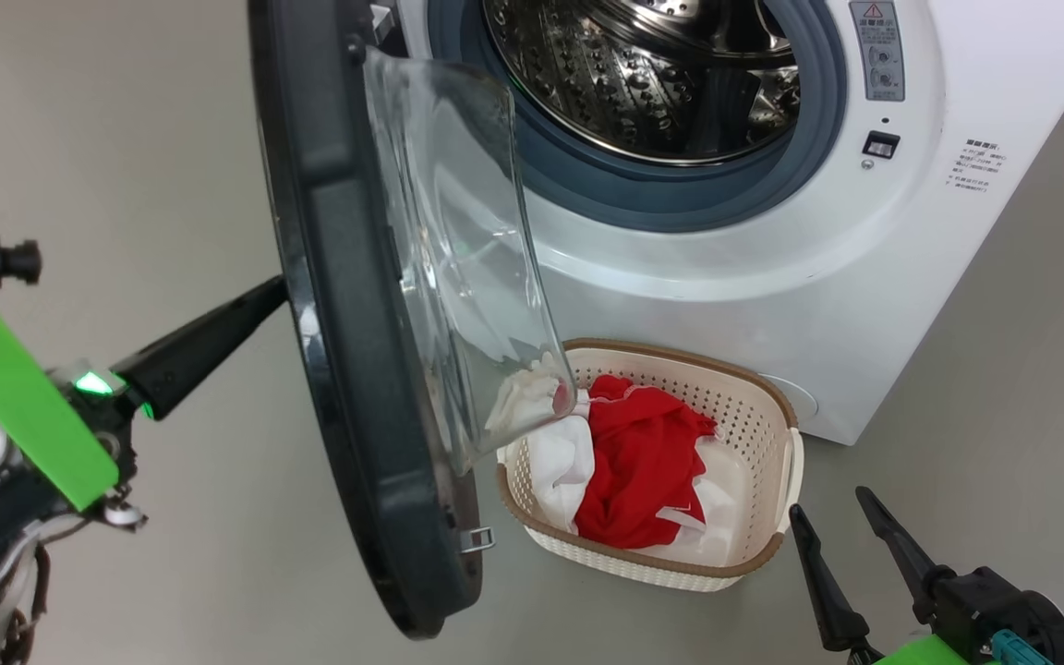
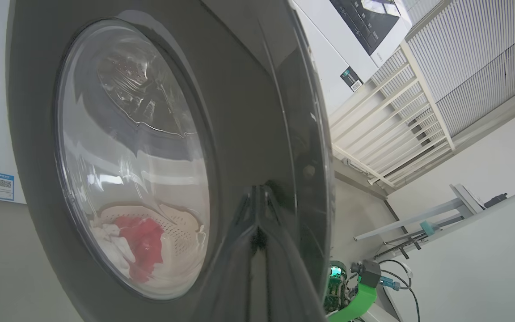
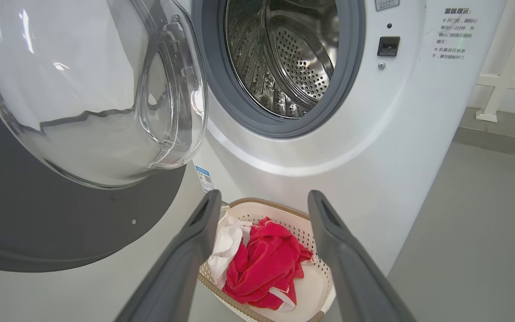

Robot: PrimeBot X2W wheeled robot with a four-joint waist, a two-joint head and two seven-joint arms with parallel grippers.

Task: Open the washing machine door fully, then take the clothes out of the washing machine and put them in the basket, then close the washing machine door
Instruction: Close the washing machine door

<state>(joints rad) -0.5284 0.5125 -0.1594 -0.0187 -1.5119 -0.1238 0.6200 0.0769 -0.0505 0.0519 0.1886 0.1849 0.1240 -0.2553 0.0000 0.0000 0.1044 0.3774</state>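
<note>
Washing machine door [image 1: 347, 388]: stands open, swung out to the left of the washing machine [image 1: 772, 277], with its glass bowl facing the basket.
Drum [image 1: 643, 83]: uncovered, perforated steel showing.
Clothes [image 1: 643, 462]: red jersey and white garment heaped in the basket [image 1: 777, 406], which sits on the floor close in front of the machine.
Left gripper [image 1: 275, 290]: jaws closed, tip against the door's black outer rim.
Right gripper [image 1: 829, 506]: jaws wide apart, holding nothing, near the basket's right end.
</note>
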